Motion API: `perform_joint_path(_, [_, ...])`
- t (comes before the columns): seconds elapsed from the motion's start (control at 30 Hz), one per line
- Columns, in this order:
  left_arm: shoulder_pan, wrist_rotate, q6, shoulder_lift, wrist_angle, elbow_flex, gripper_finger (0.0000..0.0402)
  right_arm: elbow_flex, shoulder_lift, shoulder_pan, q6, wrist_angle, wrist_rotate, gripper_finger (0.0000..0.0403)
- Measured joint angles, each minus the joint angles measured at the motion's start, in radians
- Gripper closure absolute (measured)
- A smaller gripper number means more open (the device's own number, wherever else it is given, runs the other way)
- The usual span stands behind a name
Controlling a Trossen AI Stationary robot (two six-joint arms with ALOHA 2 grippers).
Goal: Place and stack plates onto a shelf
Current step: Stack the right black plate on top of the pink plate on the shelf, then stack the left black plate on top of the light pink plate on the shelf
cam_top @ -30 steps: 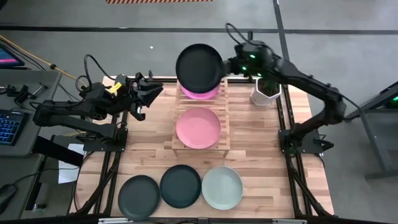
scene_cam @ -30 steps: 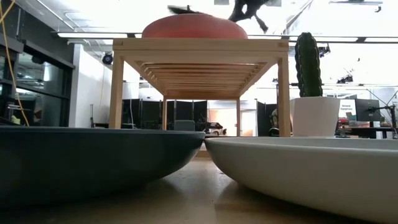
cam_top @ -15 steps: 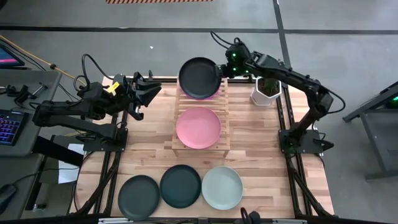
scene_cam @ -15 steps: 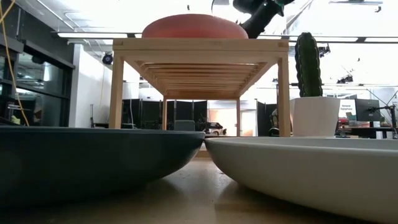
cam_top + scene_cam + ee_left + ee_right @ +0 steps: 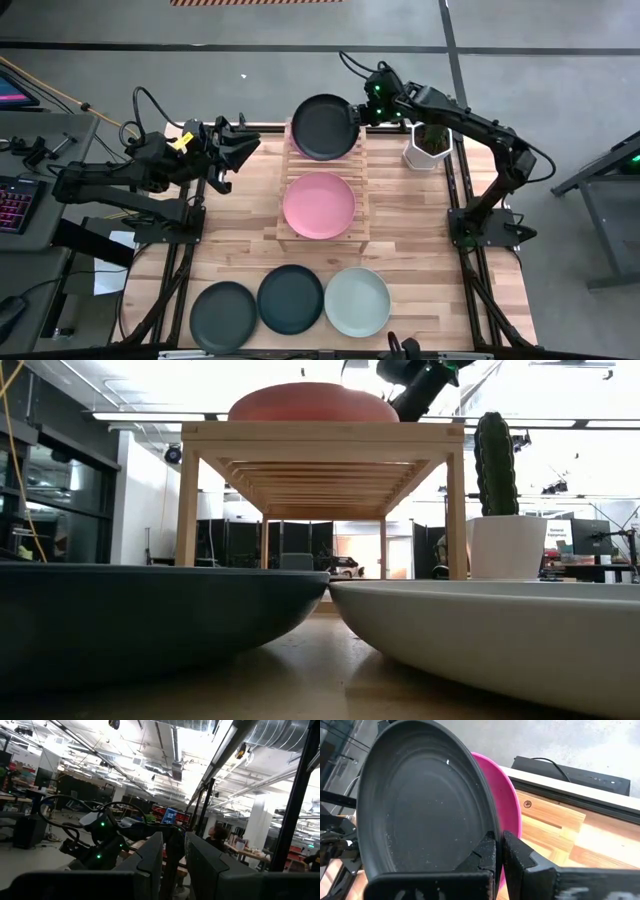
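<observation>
A black plate (image 5: 324, 126) sits over a pink plate (image 5: 506, 805). Nearer on the light wood shelf (image 5: 360, 185) lies another pink plate (image 5: 318, 205).

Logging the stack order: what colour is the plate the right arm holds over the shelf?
Dark teal-black plate, gripped at its rim, clearest in the right wrist view.

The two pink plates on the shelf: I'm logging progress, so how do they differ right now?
The far pink plate is almost covered by a dark plate that the right pincer grips by its rim; the near pink plate lies bare. The far one shows only a rim sliver; the near one shows whole. Both rest on the shelf, alike in colour and size.
</observation>
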Motion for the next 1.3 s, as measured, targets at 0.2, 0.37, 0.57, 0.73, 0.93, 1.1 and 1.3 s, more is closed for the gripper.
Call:
perform_joint_path(0.2, [0.0,0.0,0.0,0.0,-0.019,0.0,0.0328,0.0,0.002,0.0,-0.006,0.022,-0.001,0.0402])
perform_joint_path(0.37, [0.0,0.0,0.0,0.0,-0.019,0.0,0.0328,0.0,0.002,0.0,-0.006,0.073,-0.005,0.0379])
perform_joint_path(0.57, [0.0,0.0,0.0,0.0,-0.02,0.0,0.0328,0.0,0.002,0.001,-0.039,0.078,-0.004,0.031])
perform_joint_path(0.73, [0.0,0.0,0.0,0.0,-0.02,0.0,0.0328,0.0,0.002,0.001,-0.085,0.076,-0.026,0.0278])
perform_joint_path(0.93, [0.0,0.0,0.0,0.0,-0.02,0.0,0.0328,0.0,-0.019,0.005,-0.207,0.028,-0.12,0.0274])
perform_joint_path(1.1, [0.0,0.0,0.0,0.0,-0.031,0.0,0.0328,0.0,-0.103,0.054,-0.357,-0.112,-0.109,0.0274])
perform_joint_path(1.3, [0.0,0.0,0.0,0.0,-0.061,0.0,0.0328,-0.081,-0.281,0.144,-0.445,-0.135,-0.057,0.0274])
